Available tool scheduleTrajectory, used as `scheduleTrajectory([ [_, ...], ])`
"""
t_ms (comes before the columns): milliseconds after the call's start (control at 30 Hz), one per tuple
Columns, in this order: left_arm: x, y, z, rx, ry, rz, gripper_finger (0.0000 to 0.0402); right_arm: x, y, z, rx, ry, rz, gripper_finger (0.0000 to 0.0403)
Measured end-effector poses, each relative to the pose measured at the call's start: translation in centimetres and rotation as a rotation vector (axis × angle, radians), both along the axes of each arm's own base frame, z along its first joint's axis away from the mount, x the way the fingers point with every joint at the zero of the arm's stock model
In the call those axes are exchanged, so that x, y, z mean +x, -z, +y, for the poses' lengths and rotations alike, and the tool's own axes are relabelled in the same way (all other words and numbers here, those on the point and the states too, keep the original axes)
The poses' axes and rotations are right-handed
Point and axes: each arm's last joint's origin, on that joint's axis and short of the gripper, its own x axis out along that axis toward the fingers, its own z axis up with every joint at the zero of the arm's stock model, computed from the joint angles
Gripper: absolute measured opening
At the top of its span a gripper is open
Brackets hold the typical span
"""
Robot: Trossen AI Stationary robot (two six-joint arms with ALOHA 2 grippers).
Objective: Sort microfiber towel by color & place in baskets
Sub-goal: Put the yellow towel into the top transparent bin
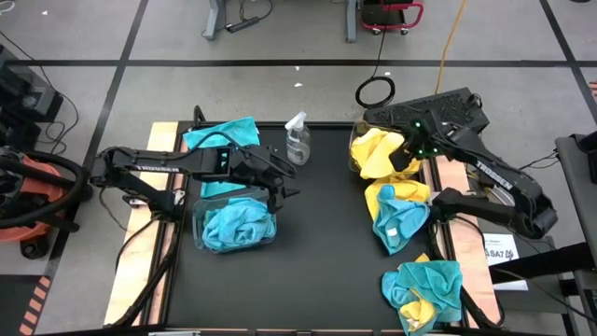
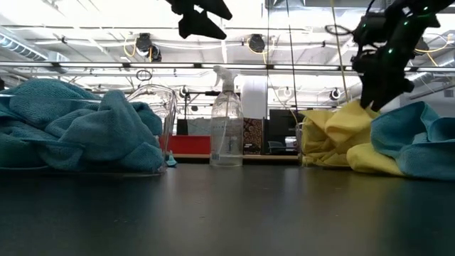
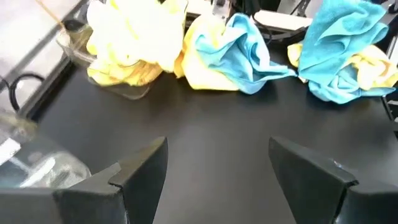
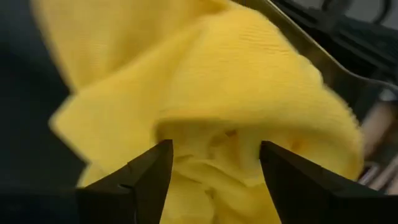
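The left clear basket holds teal towels; another teal towel lies behind it. My left gripper hovers open above that basket's right edge and holds nothing. The right clear basket holds yellow towels. My right gripper is open, lowered onto them, its fingers on either side of a raised yellow fold. Two mixed yellow and teal piles lie on the table's right side. My right gripper comes from above at the top of the yellow towel heap in the right basket. Its open fingers stand on either side of a fold. Whether they touch the cloth, I cannot tell.
A clear spray bottle stands at the far edge between the baskets. The black table top is bare in the middle and near the front. Cables and a vacuum lie off the table's left side.
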Motion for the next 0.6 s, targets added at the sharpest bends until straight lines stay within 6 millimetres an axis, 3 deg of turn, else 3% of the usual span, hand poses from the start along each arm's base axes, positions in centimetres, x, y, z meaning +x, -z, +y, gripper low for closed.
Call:
scheduleTrajectory([
  [133, -0.1, -0.2, 0.0, -0.009, -0.007, -0.014, 0.0286, -0.4, -1.4, 0.7, -0.033, -0.020, -0.056, 0.0260],
  [367, -0.1, -0.2, 0.0, -0.029, -0.020, -0.013, 0.0286, -0.8, -6.0, 1.3, -0.162, -0.082, -0.153, 0.0300],
  [467, -0.1, -0.2, 0.0, -0.029, -0.020, -0.012, 0.0286, -0.2, -7.2, 1.1, -0.184, -0.141, -0.258, 0.0287],
  [600, -0.2, 0.0, 0.0, -0.029, -0.020, 0.003, 0.0286, 0.9, -6.9, 0.4, -0.163, -0.188, -0.307, 0.0240],
])
